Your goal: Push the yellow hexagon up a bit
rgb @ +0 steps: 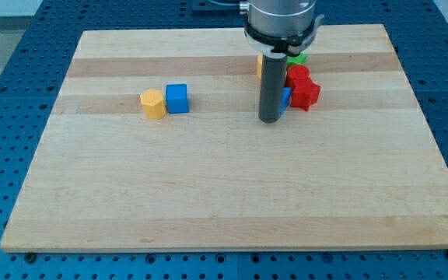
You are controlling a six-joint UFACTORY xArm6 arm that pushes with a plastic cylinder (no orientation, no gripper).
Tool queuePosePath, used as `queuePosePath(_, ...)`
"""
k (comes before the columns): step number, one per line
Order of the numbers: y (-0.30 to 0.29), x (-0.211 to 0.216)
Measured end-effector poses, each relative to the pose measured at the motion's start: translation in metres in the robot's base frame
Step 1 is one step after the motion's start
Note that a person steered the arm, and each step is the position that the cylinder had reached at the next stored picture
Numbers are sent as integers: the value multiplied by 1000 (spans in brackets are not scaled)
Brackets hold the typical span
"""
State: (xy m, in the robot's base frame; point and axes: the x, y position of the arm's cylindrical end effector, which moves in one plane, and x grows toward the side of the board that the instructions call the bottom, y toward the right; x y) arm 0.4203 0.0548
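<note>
Jaws you won't find on this arm: it ends in a plain rod, and my tip rests on the counter at the left edge of a cluster near the view's top right. Your yellow hexagon sits well apart, toward the view's left, touching a blue cube on its right side. Watch that contact: an off-centre shove from below would likely drag the cube along or spin the hexagon sideways. Leaving the cluster could also nudge the red blocks. Behind the rod, a blue block, a yellow piece and a green one are mostly hidden; you can't judge their shapes.
</note>
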Motion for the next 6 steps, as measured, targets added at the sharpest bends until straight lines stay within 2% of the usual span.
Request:
queuePosePath(1,-27,13)
queuePosePath(2,-108,31)
queuePosePath(3,-180,26)
queuePosePath(4,-193,-11)
queuePosePath(5,-171,-34)
queuePosePath(6,-163,-33)
